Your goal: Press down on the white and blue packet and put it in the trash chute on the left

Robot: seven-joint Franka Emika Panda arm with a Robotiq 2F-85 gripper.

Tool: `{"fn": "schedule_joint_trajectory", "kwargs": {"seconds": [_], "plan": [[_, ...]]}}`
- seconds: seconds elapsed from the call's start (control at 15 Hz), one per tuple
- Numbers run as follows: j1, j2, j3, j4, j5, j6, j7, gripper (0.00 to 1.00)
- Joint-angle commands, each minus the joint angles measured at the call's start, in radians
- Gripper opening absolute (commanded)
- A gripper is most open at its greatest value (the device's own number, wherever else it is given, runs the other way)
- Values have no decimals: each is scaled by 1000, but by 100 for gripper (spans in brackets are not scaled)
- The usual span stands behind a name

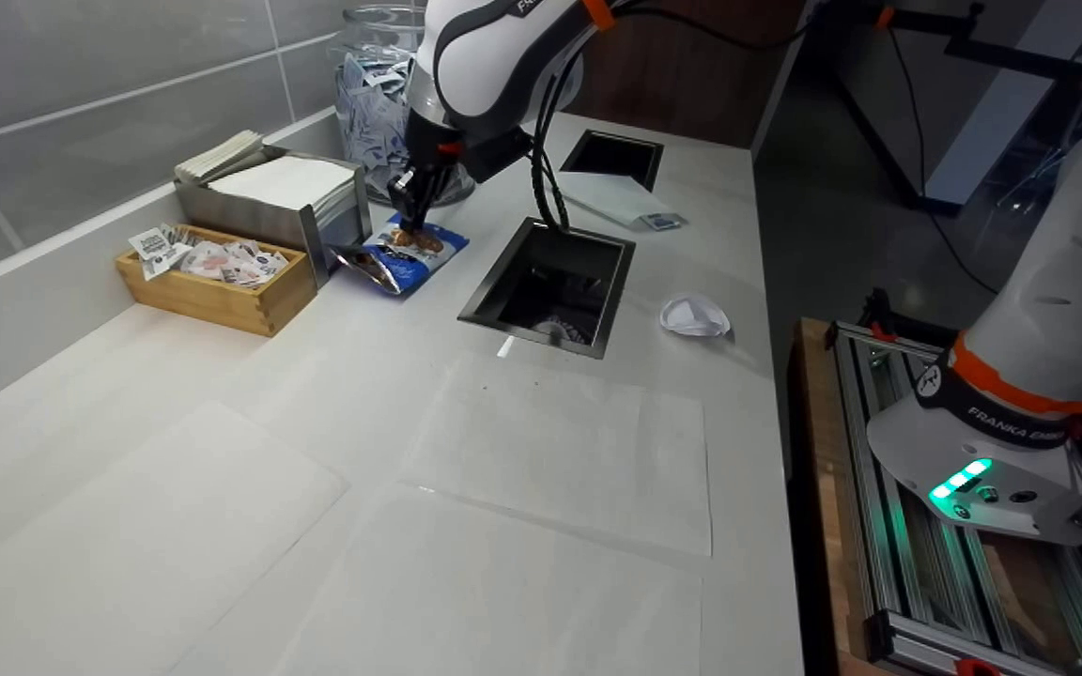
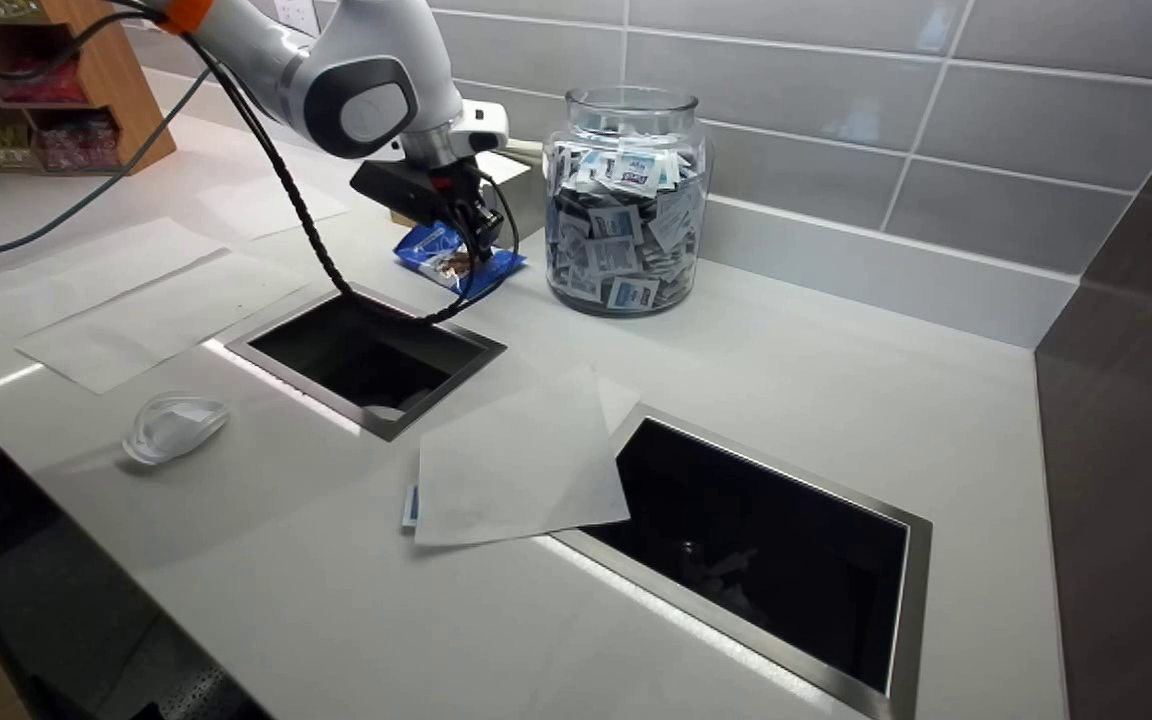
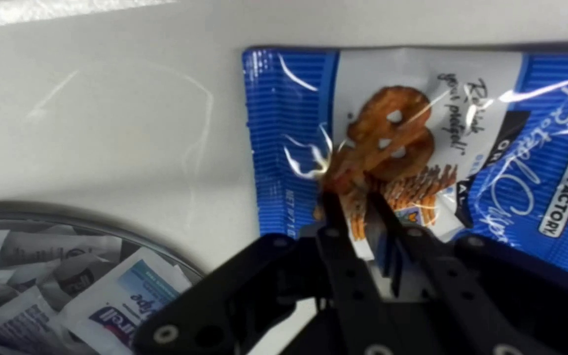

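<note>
The white and blue packet lies on the counter between the napkin holder and the nearer trash chute; it shows in both exterior views. Its left end is tilted up. In the wrist view the packet shows its pretzel print. My gripper points down at the packet, fingers nearly together, with creased film between the tips; the fingers are opening. The fingers hide part of the print. The gripper also shows in both exterior views. The left trash chute has a metal rim.
A glass jar of sachets stands close to the packet. A metal napkin holder and a wooden sachet box stand by the wall. A crumpled white wrapper lies beside the chute. A paper sheet overlaps the far chute.
</note>
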Motion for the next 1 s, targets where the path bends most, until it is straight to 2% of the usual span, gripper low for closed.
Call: {"fn": "schedule_joint_trajectory", "kwargs": {"seconds": [0.0,0.4,0.67,0.93], "plan": [[27,-96,-5,-82,-31,-22,2,53],[32,-115,-2,-107,-37,-125,-18,98],[22,-97,-2,-98,-47,-99,-70,100],[-7,-65,26,-70,-12,-104,-135,100]]}}
